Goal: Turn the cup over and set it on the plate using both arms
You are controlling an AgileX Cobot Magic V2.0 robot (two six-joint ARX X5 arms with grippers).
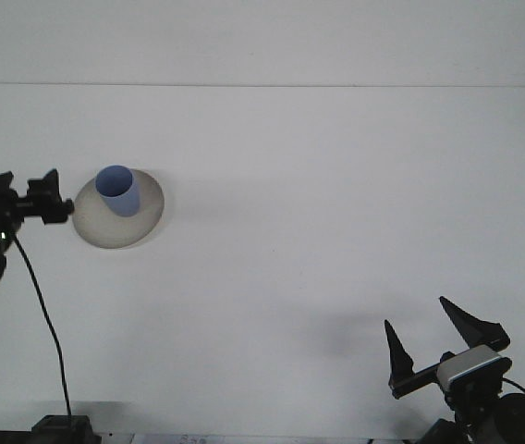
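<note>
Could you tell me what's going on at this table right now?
A two-armed robot is putting a cup on a plate. The blue cup now stands upright, mouth up, on the grey plate at the far left of the white table. The left gripper sits just off the plate's left edge and holds nothing. The right gripper waits at the near right corner with its fingers spread, also empty. The placing looks done.
</note>
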